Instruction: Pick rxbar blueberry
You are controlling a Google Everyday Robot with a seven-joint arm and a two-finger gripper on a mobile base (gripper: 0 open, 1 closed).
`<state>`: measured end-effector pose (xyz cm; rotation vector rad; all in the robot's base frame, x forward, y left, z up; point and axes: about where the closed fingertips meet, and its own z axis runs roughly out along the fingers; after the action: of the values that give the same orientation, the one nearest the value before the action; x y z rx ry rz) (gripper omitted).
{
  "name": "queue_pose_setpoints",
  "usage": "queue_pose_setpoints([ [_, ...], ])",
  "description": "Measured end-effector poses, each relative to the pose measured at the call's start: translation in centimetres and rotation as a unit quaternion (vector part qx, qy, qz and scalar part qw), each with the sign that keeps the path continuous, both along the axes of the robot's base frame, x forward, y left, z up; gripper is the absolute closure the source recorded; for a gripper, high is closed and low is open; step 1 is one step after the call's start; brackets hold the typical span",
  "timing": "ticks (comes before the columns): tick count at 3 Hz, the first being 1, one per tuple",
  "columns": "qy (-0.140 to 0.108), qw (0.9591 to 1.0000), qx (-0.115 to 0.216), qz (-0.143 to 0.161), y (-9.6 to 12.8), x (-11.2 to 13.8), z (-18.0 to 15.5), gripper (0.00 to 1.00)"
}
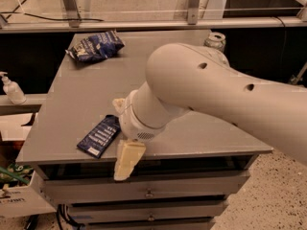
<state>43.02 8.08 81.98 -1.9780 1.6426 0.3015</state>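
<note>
Navy bar (99, 135) lies flat nr front-left edge of grey table (158, 47), gripper (117, 139) just beside it, spread wide & empty: I'd square jaws across bar's narrow width, drop straight, pinch w/o nudging it off.

The thick white arm (230, 95) reaches in from the right, its wrist (144, 116) turned down and to the left. The end effector (118, 139) hangs low at the front edge of the surface (81, 95), its two pale fingers (127, 158) spread well apart, one pointing down past that edge.
</note>
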Motion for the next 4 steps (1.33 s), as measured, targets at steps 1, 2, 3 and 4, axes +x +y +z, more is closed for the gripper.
queue_pose_setpoints([
  [1, 0.006, 0.9998, 0.015, 0.012, 2.2, -1.1, -0.7, 0.0],
  [2, 0.011, 0.9994, 0.026, 0.018, 3.6, -2.1, -1.4, 0.0],
  [3, 0.015, 0.9991, 0.032, 0.024, 4.8, -2.6, -1.7, 0.18],
  [4, 0.016, 0.9991, 0.034, 0.021, 5.1, -2.8, -1.6, 0.42],
])
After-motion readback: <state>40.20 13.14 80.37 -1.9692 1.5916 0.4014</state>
